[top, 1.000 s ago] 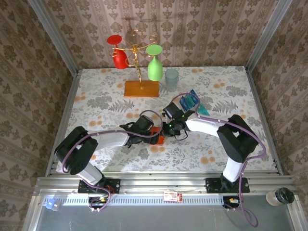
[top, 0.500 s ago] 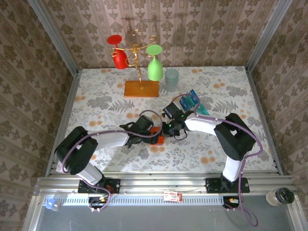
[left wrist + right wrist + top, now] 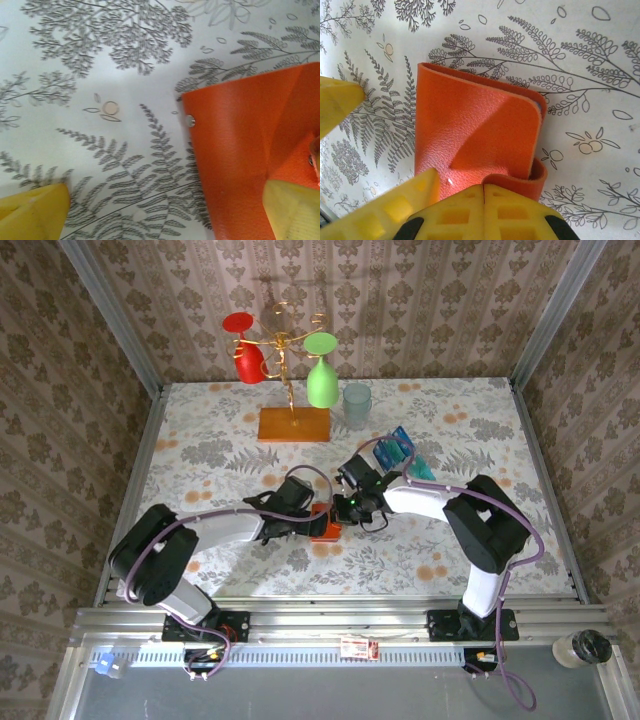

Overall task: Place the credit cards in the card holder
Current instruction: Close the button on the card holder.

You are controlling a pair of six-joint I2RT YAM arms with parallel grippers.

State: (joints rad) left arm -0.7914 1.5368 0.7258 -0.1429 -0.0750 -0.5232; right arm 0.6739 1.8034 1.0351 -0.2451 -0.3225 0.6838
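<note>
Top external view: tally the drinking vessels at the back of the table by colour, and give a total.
Red goblet: 1
Green goblet: 1
Pale blue tumbler: 1
Total: 3

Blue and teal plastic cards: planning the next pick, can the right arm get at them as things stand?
Probably yes. The blue and teal plastic cards lie uncovered beside the right arm. But its tool is shut at the orange-red folding wallet, so it would have to open first.
</note>
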